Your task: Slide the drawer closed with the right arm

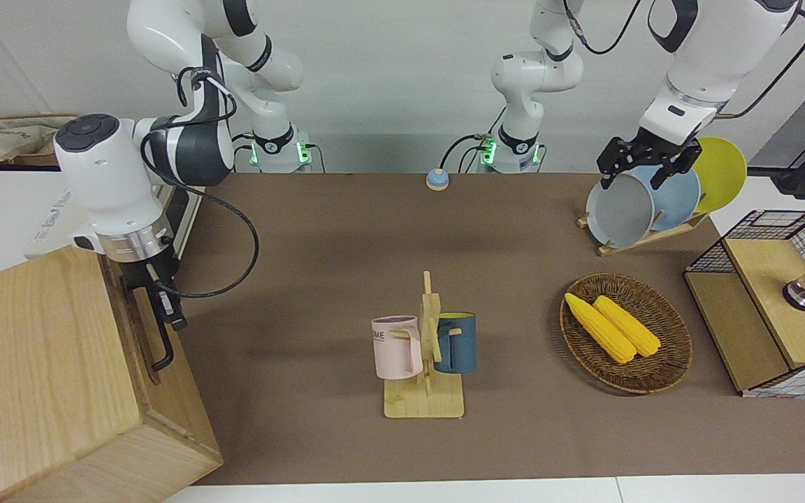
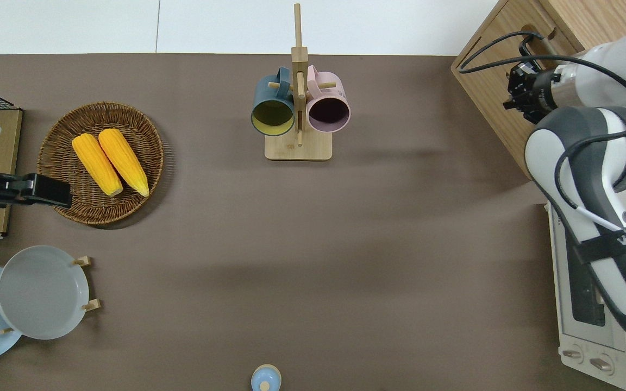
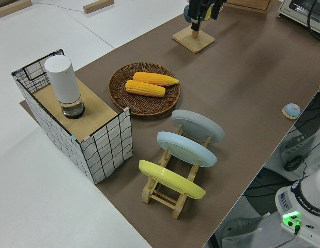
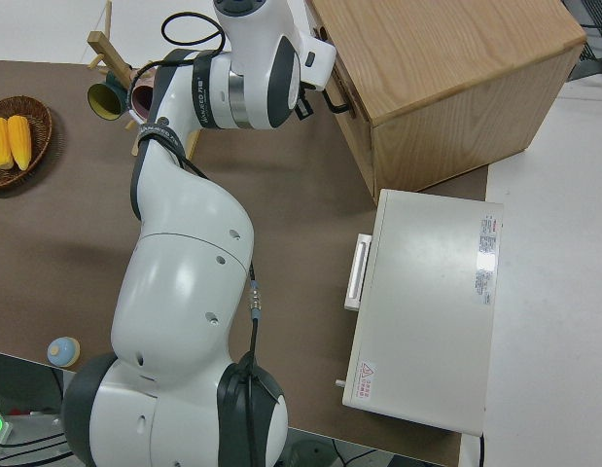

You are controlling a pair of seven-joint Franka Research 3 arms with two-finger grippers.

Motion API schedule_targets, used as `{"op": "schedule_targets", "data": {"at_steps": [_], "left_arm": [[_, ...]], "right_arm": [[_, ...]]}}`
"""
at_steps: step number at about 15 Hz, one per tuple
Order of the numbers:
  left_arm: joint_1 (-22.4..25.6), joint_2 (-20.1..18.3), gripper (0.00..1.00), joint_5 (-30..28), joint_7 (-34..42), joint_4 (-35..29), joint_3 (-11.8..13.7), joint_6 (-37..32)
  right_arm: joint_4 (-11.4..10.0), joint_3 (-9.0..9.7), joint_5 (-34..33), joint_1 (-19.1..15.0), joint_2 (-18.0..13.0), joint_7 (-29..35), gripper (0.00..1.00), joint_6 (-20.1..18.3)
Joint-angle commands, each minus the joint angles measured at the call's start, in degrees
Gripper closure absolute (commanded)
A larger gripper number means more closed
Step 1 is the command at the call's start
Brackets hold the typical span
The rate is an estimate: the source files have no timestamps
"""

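The light-wood drawer (image 1: 138, 335) sits pushed into the big wooden cabinet (image 1: 32, 363), its front level with the cabinet's face. Its black loop handle (image 1: 163, 349) sticks out toward the table's middle. My right gripper (image 1: 165, 304) is shut and empty, close against the drawer front by the handle's end nearer to the robots. I cannot tell whether it touches. The overhead view shows the gripper (image 2: 518, 95) beside the drawer front (image 2: 500, 76), and the right side view shows it (image 4: 305, 102) next to the handle (image 4: 336, 102). My left gripper (image 1: 643, 168) is parked and open.
A mug rack (image 1: 425, 391) with a pink and a blue mug stands mid-table. A wicker basket (image 1: 661, 370) holds two corn cobs. A plate rack (image 1: 647, 202), a wire-mesh box (image 1: 773, 300), a white toaster oven (image 2: 590, 326) and a small bell (image 1: 437, 179) stand around.
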Motion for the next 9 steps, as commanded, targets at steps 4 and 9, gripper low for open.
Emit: {"op": "schedule_targets", "data": {"at_steps": [4, 9], "left_arm": [[0.22, 0.65, 0.01, 0.98, 0.55, 1.49, -0.37, -1.13], [0.22, 0.65, 0.01, 0.98, 0.55, 1.49, -0.37, -1.13]], "right_arm": [[0.69, -0.17, 1.12, 7.15, -5.09, -7.79, 1.0, -11.31], [-0.36, -0.25, 1.03, 9.35, -11.51, -22.12, 1.0, -22.4]]}}
